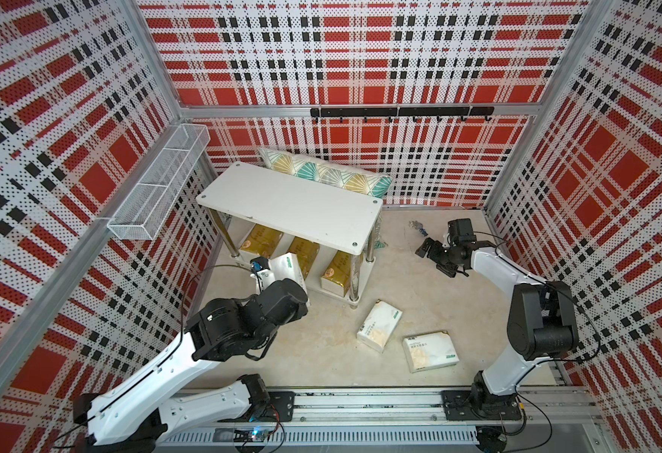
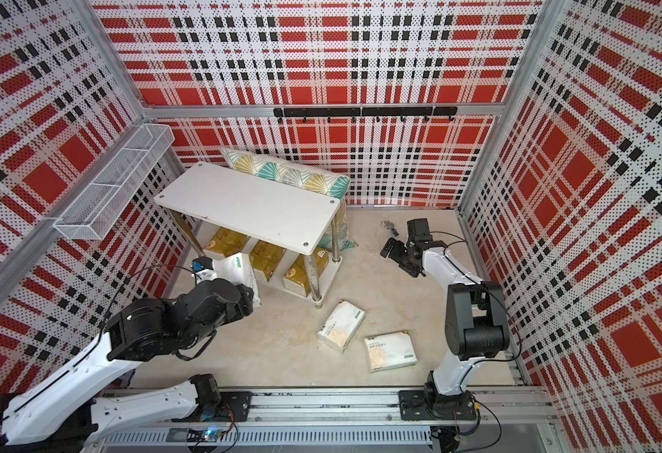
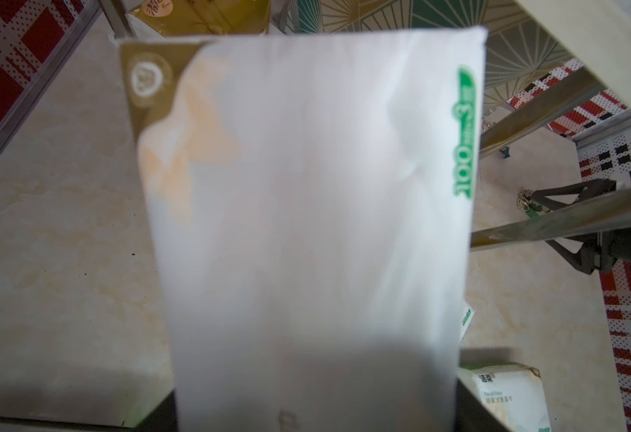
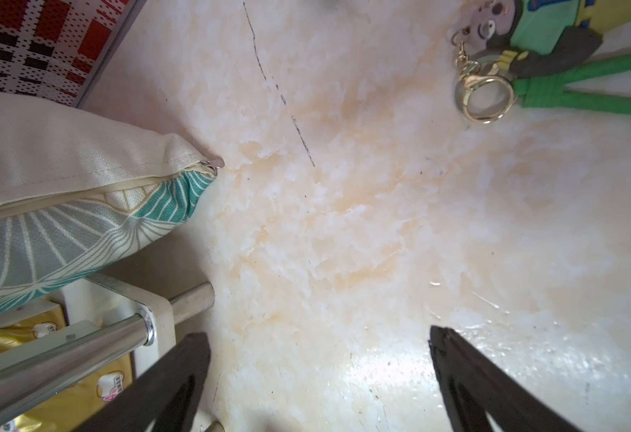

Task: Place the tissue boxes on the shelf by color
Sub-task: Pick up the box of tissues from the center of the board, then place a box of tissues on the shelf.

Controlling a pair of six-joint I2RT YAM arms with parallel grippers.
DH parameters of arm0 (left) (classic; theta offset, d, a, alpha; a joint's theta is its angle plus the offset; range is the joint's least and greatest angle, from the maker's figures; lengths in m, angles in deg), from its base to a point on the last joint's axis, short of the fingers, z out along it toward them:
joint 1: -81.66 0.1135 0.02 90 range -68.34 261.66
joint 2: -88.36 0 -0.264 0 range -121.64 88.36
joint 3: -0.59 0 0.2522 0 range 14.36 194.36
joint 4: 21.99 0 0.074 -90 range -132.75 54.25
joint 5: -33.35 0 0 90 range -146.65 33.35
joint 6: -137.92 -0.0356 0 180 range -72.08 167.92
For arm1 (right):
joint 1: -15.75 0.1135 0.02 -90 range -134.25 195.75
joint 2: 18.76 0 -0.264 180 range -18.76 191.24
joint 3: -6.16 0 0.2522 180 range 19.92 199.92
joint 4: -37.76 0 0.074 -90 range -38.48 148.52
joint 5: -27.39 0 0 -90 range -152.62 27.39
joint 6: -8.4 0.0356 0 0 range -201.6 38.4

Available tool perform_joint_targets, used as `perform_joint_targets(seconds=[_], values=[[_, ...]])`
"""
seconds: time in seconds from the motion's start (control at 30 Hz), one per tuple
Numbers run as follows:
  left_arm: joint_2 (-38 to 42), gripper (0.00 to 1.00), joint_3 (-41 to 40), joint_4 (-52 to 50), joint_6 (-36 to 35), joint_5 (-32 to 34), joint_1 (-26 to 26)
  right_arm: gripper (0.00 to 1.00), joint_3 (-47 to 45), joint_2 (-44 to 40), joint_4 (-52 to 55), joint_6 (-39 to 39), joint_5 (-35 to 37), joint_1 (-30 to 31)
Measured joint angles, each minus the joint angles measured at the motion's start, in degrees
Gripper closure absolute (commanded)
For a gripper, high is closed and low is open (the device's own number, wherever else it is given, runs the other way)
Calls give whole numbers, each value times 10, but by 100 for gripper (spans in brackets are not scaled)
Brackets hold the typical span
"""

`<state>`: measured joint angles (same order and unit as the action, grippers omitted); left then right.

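Observation:
My left gripper point(image 3: 314, 411) is shut on a white tissue box point(image 3: 306, 187), which fills the space between its jaws. In both top views this box point(image 1: 288, 266) point(image 2: 239, 266) stands tilted just in front of the shelf's left lower tier. The white shelf point(image 1: 290, 204) point(image 2: 247, 204) has three gold tissue boxes point(image 1: 261, 239) point(image 1: 304, 251) point(image 1: 337, 270) side by side on its lower tier, and its top is bare. Two more white tissue boxes point(image 1: 378, 325) point(image 1: 431, 351) lie on the floor to the shelf's right front. My right gripper point(image 4: 319, 336) point(image 1: 435, 255) hangs open over bare floor, right of the shelf.
A teal-and-gold pillow point(image 1: 325, 172) leans behind the shelf against the back wall. A white wire basket point(image 1: 157, 184) hangs on the left wall. A small keychain figure point(image 4: 523, 48) lies on the floor near my right gripper. A black hook rail point(image 1: 400, 111) runs along the back wall.

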<state>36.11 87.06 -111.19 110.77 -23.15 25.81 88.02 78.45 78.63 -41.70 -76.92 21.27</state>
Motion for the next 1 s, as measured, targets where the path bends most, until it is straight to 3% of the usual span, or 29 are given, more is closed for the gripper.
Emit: perform_joint_targets(seconds=[0.23, 0.4, 0.63, 0.87, 1.0], values=[[23, 30, 23, 7, 15, 48, 4, 0, 0, 3, 0, 1, -3, 0], [10, 29, 72, 38, -14, 103, 12, 0, 0, 4, 0, 1, -4, 0], [-33, 28, 122, 131, -171, 110, 115, 0, 0, 4, -2, 1, -9, 0], [-113, 29, 142, 228, -370, 29, 258, 0, -2, 5, -8, 1, -17, 0], [-165, 26, 188, 267, -472, -21, 313, 0, -8, 5, -12, 2, -20, 0]])
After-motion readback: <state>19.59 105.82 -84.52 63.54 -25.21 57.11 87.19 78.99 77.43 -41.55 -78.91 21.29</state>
